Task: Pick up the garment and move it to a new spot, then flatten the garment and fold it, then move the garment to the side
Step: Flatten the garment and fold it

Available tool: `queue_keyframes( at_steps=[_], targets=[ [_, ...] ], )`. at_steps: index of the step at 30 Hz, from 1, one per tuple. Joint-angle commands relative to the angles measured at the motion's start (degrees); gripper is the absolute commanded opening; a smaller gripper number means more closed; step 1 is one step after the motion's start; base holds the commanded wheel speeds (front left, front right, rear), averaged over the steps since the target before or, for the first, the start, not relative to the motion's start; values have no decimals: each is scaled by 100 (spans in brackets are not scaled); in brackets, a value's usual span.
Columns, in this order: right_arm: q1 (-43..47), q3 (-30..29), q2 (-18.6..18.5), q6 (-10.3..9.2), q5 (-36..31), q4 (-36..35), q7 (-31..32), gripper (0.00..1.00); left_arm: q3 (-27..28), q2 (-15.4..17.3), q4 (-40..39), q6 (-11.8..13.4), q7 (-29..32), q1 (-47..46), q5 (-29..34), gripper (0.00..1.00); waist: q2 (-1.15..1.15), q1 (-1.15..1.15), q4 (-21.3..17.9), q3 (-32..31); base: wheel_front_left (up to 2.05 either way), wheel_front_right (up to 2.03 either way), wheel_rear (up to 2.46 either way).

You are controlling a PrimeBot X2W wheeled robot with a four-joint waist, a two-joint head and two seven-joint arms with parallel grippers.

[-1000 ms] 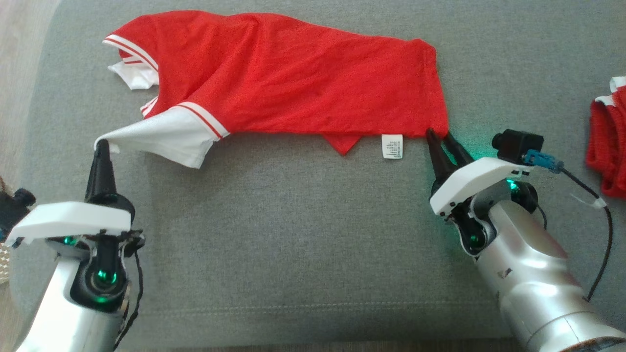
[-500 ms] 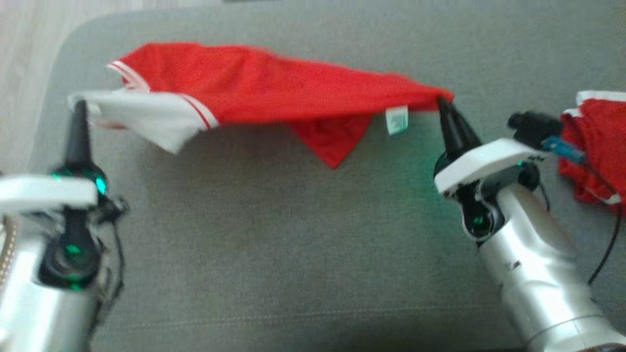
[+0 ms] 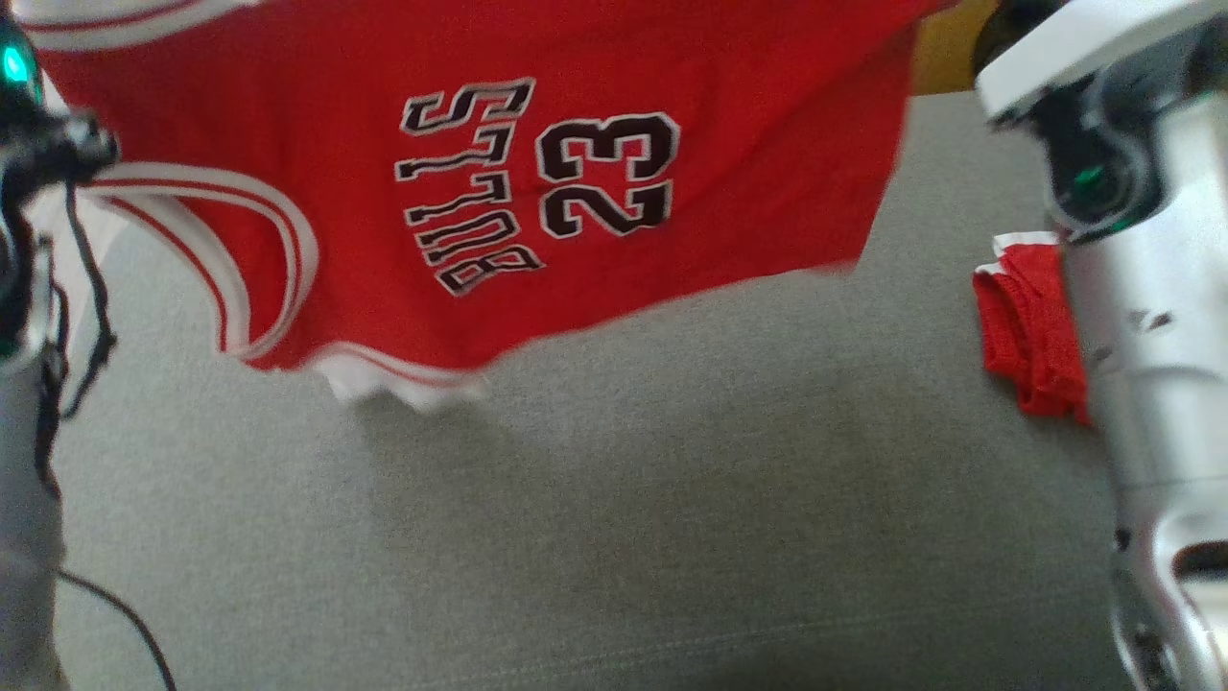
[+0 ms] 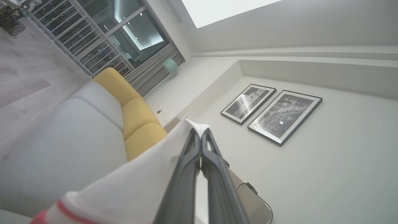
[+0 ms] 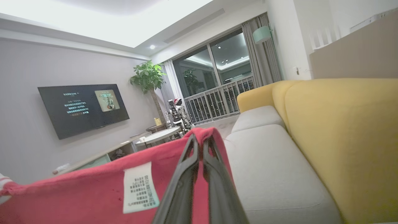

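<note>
Jersey (image 3: 576,192) hangs lifted over sofa seat (image 3: 672,499), left tool (image 4: 201,134) pinching its nine o'clock edge, right tool (image 5: 202,140) its three o'clock corner; placing, flattening, folding remain.

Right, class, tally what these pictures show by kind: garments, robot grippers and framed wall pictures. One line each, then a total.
Garments: 2 (red jersey held up, folded red garment)
Grippers: 2 (left gripper, right gripper, each shut on the red jersey)
Framed pictures: 2 (left picture, right picture)
Total: 6
</note>
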Motion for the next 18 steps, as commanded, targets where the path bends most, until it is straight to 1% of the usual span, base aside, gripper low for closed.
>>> queue_keyframes(
  at_steps=[1,5,10,12,15,18],
  targets=[
    [-283,21,34,-2,-118,-238,121,0,171,280,-96,32,37,-483,82,0,0,0,-33,-41,0,0,0],
    [-560,-188,-7,-2,-471,-324,637,0,-32,247,299,143,193,-1049,170,0,0,0,-19,-2,0,0,0],
    [-915,-369,111,-2,-984,-84,1117,0,-414,299,1119,117,411,-1796,462,0,0,0,-43,259,0,0,0],
    [-1127,-474,174,-2,-1224,100,1184,0,-597,375,1499,62,508,-2160,653,0,0,0,-57,492,0,0,0],
    [-1542,-641,272,-2,-1633,449,1154,0,-965,571,2062,-118,846,-2753,960,0,0,0,-80,954,0,0,0],
    [-2056,-888,363,-2,-2055,818,949,0,-1176,749,2660,-311,851,-3457,1357,0,0,0,-87,1498,0,0,0]
  ],
)
